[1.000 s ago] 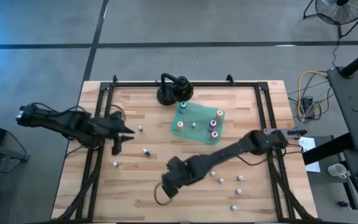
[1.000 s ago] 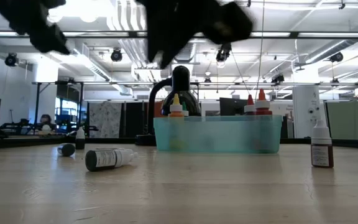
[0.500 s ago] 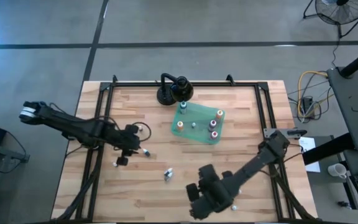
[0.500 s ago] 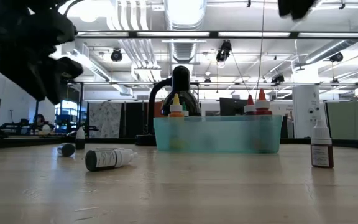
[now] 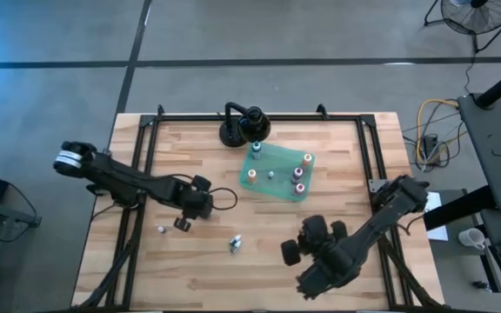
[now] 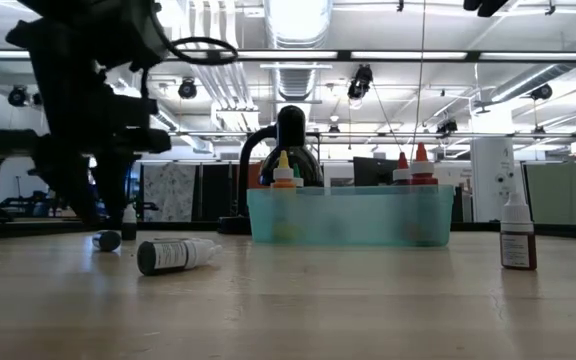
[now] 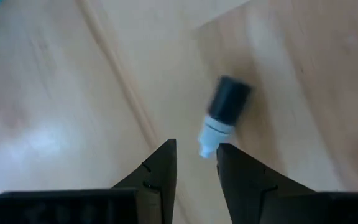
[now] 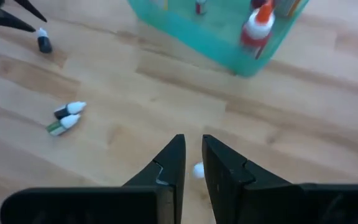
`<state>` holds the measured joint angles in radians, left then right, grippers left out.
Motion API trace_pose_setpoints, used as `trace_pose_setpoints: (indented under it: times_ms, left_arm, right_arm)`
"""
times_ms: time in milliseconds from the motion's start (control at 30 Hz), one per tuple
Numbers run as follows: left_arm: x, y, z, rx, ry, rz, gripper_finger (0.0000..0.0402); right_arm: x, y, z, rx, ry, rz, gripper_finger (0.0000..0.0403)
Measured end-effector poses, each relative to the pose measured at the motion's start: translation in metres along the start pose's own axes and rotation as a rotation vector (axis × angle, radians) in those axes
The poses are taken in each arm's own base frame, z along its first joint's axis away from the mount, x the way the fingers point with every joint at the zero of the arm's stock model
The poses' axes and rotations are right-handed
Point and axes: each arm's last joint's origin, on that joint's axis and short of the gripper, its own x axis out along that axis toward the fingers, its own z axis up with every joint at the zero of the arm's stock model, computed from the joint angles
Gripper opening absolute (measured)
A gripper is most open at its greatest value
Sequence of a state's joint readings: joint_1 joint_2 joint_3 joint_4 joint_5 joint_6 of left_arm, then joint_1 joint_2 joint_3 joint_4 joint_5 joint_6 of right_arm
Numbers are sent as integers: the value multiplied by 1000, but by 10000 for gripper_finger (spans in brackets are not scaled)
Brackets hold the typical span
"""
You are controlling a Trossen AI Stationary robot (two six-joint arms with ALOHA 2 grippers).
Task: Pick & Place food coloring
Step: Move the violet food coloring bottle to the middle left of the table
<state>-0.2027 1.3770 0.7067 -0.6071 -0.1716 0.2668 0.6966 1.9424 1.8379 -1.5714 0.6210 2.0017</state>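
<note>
Here the left gripper [image 5: 183,223] is lowered over the wooden table [image 5: 198,269], its fingers [image 7: 160,168] a little apart and clamped on nothing. Just ahead of those fingertips a dark-bodied bottle [image 7: 224,115] lies on its side, its white tip pointing back toward the gap between them; whether it is touched cannot be told. In the low view the same arm is seen as a dark mass standing just behind a small lying bottle [image 6: 107,240] and a larger one [image 6: 176,254] with a white label.

Beyond the left gripper, toward the table's far edge, a teal tray [image 5: 277,184] is set, with several upright bottles [image 5: 307,160] inside it. A black stand [image 5: 243,126] is placed just behind the tray. One white-capped bottle [image 5: 160,229] is found just to the outer side of the left gripper, and a pair of bottles [image 5: 235,244] lies between the two grippers.

The right gripper [image 5: 292,252] is held above the table's near part, its fingers [image 8: 173,158] drawn almost together and empty. A small white cap [image 8: 198,169] is seen on the wood just beyond its fingertips. Farther out in the right wrist view, the pair of bottles [image 8: 66,117] and the tray [image 8: 229,37] are visible, with nothing standing between them and the gripper. One more bottle [image 6: 517,235] stands upright alone to the tray's side in the low view.
</note>
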Motion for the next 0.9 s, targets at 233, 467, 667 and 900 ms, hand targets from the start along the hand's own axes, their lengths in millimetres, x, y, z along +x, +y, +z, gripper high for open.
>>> trace_pose_setpoints:
  times_ms: [233, 467, 667, 900]
  left_arm:
    - [3, 2, 11, -7, 22, -15, 90]
    - [8, 0, 6, 31, 72, -43, 90]
    - [12, -2, 3, 29, 66, -71, 90]
    - [14, -3, 5, 20, 18, -91, 90]
  right_arm:
    - [-1, -20, 11, -58, -71, 21, 48]
    - [7, -23, 8, -43, -96, 6, 48]
    - [10, -24, 6, 2, -100, -1, 50]
    - [17, -23, 12, 15, -107, -26, 49]
